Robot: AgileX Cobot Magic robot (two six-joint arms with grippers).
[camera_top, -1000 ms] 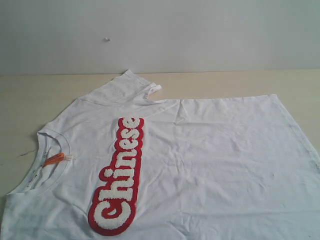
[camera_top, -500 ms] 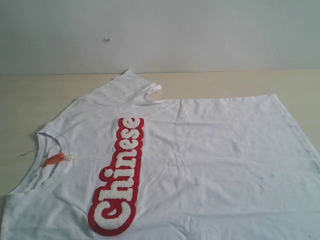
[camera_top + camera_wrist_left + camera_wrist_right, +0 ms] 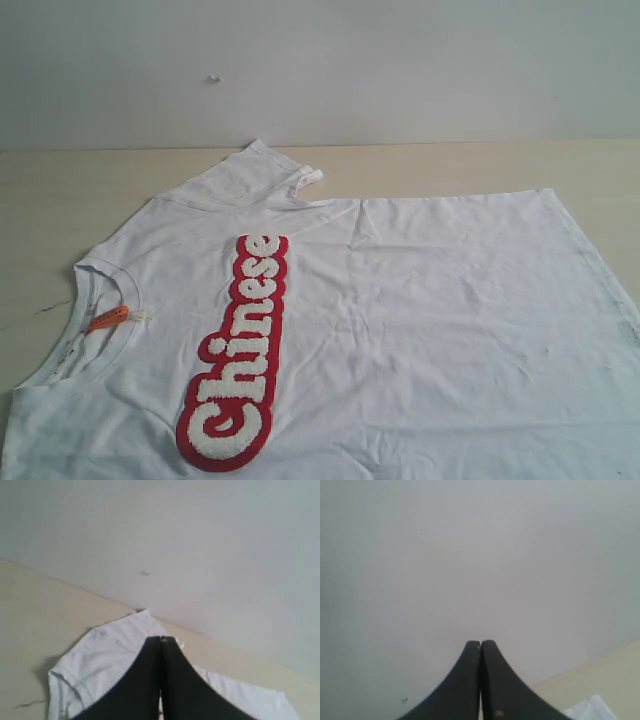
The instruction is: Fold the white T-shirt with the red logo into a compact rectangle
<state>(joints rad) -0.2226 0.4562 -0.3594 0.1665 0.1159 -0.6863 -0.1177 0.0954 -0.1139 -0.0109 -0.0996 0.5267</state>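
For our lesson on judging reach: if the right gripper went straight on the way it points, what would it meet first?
Most likely the grey wall: the right gripper, shut, aims at it with nothing between. The table and shirt corner lie off that line. The distance is unclear.

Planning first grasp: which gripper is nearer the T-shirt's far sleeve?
Left, probably. The left gripper points at the sleeve, which lies beyond its shut tips. The right gripper faces the wall, only a scrap of white T-shirt in its view.
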